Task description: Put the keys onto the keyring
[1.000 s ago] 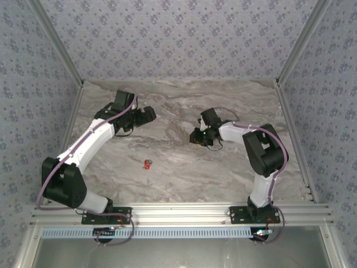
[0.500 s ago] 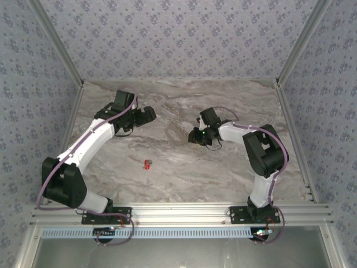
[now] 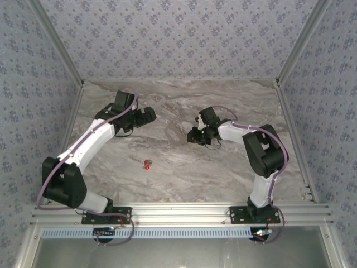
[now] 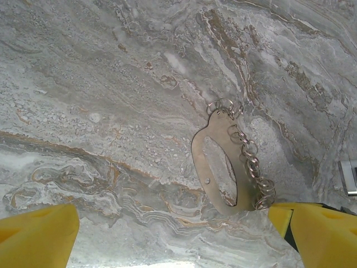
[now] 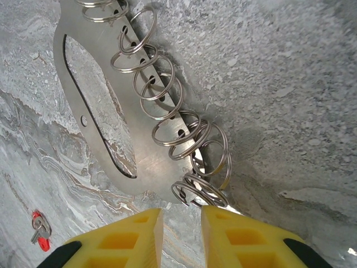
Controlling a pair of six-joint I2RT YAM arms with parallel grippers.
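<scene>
We see the left end effector (image 4: 173, 216) spread wide; right end effector (image 5: 181, 219) narrowly parted, pinching nothing, just beside the keyring (image 5: 144, 162) on the bench (image 5: 279, 84); red keys (image 5: 40, 229) well apart.

I find nothing to read here: no words, numbers, labels or brand marks that I can make out on anything in view.
</scene>
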